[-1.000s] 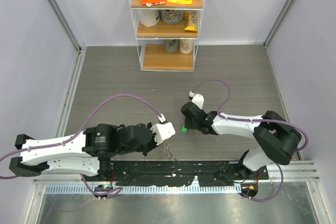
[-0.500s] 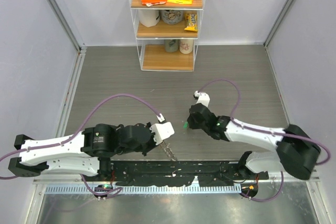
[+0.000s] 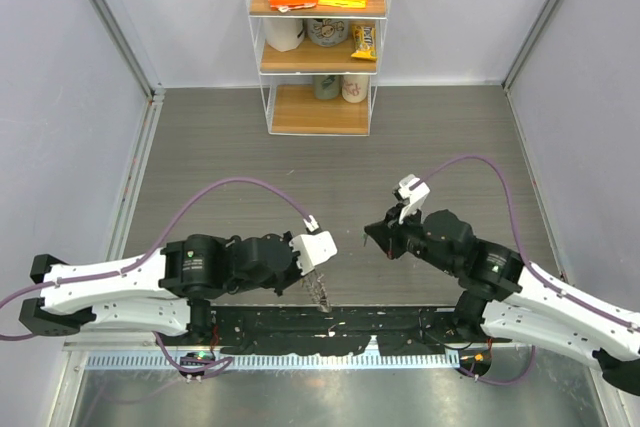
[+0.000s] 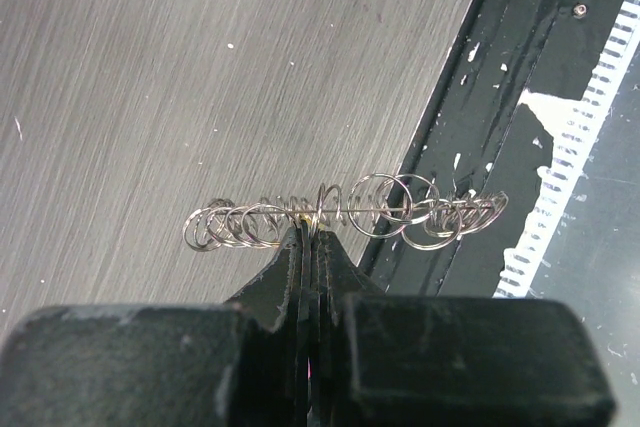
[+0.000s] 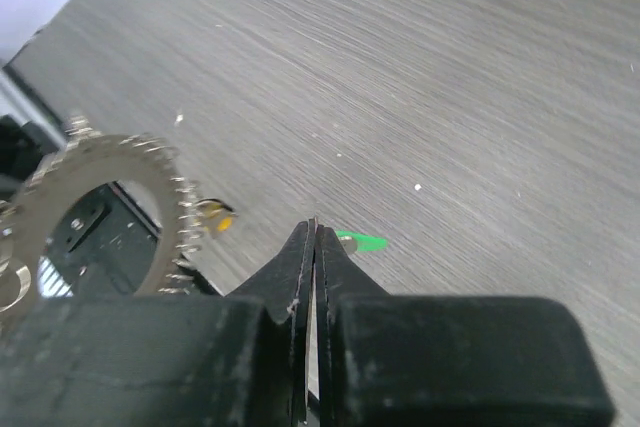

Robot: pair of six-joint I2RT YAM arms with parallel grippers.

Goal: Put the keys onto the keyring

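The left gripper is pinching the light, stiff keyring by its slippery wire, while the right gripper, pressed together, is seemingly nipping the thin green key edgewise.

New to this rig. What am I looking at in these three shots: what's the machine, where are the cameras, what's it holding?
The machine is two small robot arms bolted at the near edge of a table, each ending in a two-finger gripper. The overhead shot looks down from behind them. It shows the left arm on the left, the right arm on the right, the grey table and a shelf unit at the back.

The other two shots come from a camera on each wrist, looking along that arm's fingers. The left gripper is shut on the keyring. Its own camera sees the ring edge-on as a row of wire loops, while the right wrist camera sees it as a toothed wreath. The right gripper is shut, and the green key at its tips looks pinched.
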